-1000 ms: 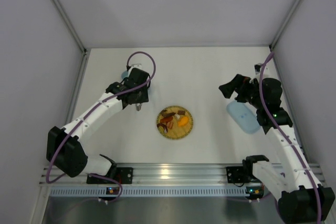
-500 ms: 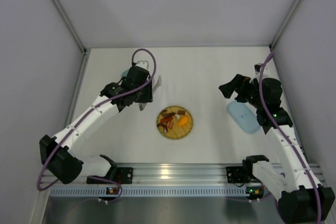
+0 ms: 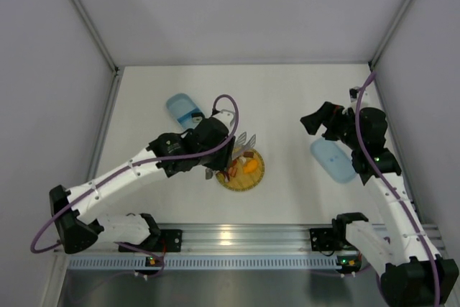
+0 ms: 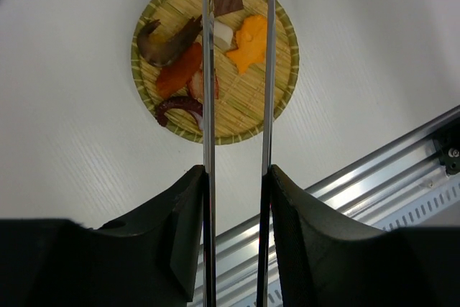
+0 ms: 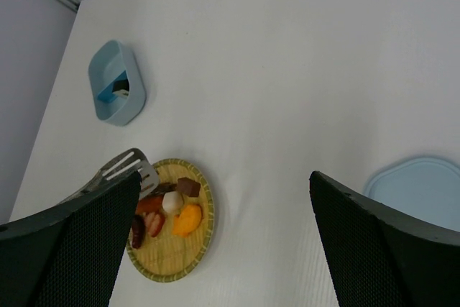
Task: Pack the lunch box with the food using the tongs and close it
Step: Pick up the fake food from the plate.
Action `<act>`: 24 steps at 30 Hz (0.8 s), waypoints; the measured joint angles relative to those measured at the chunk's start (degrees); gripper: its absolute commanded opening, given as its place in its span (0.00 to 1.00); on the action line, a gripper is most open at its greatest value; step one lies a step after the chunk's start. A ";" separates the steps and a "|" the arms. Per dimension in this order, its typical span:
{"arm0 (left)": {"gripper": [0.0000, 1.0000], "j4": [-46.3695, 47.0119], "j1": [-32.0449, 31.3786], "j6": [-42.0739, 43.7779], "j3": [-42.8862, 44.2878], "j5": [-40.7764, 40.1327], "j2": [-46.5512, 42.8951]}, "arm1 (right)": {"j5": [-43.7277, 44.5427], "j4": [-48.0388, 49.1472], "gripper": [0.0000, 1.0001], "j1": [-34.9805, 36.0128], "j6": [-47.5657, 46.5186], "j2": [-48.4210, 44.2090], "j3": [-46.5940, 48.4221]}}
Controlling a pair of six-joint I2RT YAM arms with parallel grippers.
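The silver tongs (image 4: 208,106) are pinched between the fingers of my left gripper (image 4: 236,177), which is shut on them. Their two arms stay apart and their flat tips (image 3: 244,141) hover over the round woven plate (image 3: 257,175). The food (image 4: 248,41) lies on that plate: orange, red, brown, dark and white pieces. The light-blue lunch box (image 3: 180,106) stands open at the back left with a small piece inside (image 5: 120,92). Its lid (image 3: 332,161) lies flat on the right. My right gripper (image 3: 320,120) hangs open and empty beside the lid.
White walls and metal posts enclose the white table on three sides. The aluminium rail (image 3: 244,239) with both arm bases runs along the near edge, just below the plate. The left arm's purple cable (image 3: 228,106) loops above its wrist.
My left arm has swung from the lunch box at the back left toward the centre, carrying the tongs over the plate. The lunch box is now uncovered. The right arm has not moved.
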 measured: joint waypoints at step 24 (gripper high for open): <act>0.45 0.39 -4.94 -1.42 -7.45 3.54 -0.66 | 0.63 -0.04 0.99 0.00 -0.31 -0.83 0.00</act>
